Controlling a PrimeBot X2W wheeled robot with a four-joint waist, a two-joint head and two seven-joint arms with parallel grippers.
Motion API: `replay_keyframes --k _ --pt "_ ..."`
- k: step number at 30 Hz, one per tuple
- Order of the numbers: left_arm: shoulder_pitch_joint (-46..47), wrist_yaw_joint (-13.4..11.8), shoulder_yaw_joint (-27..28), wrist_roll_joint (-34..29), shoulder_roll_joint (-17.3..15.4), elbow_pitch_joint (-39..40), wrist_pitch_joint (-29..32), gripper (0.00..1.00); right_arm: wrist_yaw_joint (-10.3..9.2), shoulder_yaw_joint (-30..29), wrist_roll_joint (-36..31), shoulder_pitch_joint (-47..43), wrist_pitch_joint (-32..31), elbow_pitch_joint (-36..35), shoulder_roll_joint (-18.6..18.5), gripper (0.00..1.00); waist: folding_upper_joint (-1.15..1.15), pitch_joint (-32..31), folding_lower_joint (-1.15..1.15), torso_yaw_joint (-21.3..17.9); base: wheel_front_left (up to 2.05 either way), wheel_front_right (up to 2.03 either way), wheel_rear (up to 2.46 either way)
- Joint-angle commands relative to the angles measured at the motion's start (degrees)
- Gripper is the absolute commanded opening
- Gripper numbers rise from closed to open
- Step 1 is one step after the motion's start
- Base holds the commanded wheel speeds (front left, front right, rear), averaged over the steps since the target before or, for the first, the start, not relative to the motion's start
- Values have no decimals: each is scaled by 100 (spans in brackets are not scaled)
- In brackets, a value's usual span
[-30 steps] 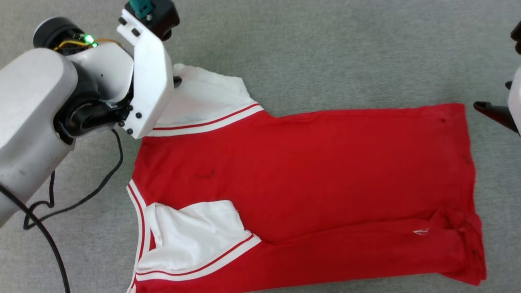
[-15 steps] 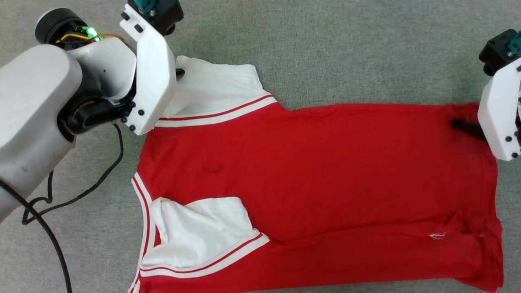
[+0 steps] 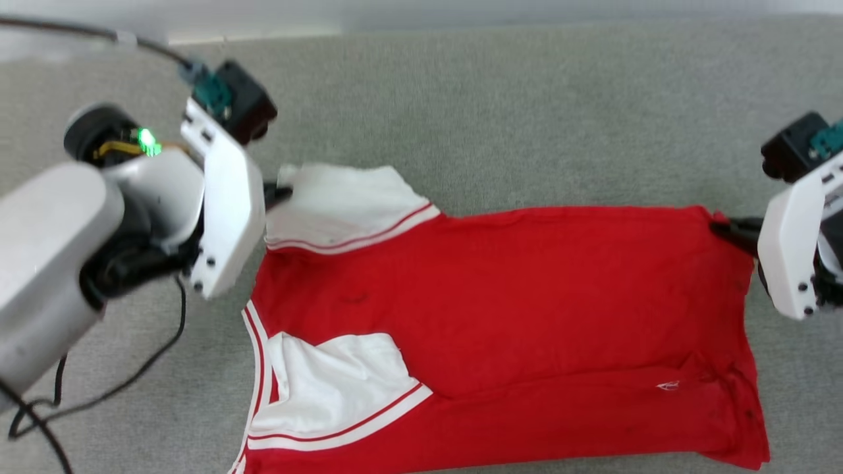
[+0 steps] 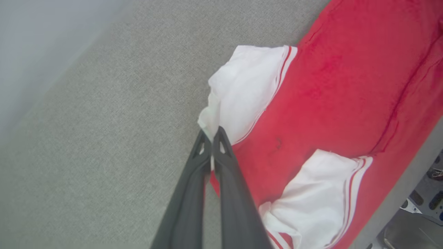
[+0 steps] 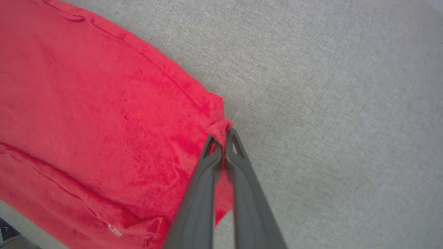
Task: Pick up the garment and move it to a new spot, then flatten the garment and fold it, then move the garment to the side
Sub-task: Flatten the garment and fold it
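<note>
Item: red jersey T-shirt, white sleeves, striped trim, spread on grey tabletop. Left end effector clamped a sleeve edge; right end effector clamped a hem corner.

A grey tabletop with a fine, woven, felt-like surface spreads across the scene, even in tone from left to right. In the head view its far side ends at a pale, nearly white strip. The strip is blurred, and whether it is a wall or a raised border cannot be told. In the left wrist view a smooth, pale blue-grey surface meets the weave along a soft, unfocused line. The tabletop's near edge shows as a plain grey band. Past it lies a lower, dimmer area with small dark shapes too blurred to name. The light is soft and diffuse, casting only faint shadows.
</note>
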State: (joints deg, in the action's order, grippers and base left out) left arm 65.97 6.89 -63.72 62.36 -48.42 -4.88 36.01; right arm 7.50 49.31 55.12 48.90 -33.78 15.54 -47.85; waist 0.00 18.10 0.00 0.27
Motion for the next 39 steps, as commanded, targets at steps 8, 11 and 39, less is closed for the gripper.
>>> replay_keyframes --k 8,11,39 --pt "-1154 -423 -280 181 -750 983 -298 0 -2 219 273 -959 630 -182 -397 0 0 -827 0 -7 0 0 0" --pt "-1560 -605 -390 265 -937 1279 -436 0 -2 282 318 -1271 765 -250 -489 0 0 -939 0 2 0 0 0" --pt "-3099 -1508 -215 -303 -796 772 -2721 100 -3 -651 226 -2128 1698 -223 -261 100 0 -1071 0 -86 0 0 0"
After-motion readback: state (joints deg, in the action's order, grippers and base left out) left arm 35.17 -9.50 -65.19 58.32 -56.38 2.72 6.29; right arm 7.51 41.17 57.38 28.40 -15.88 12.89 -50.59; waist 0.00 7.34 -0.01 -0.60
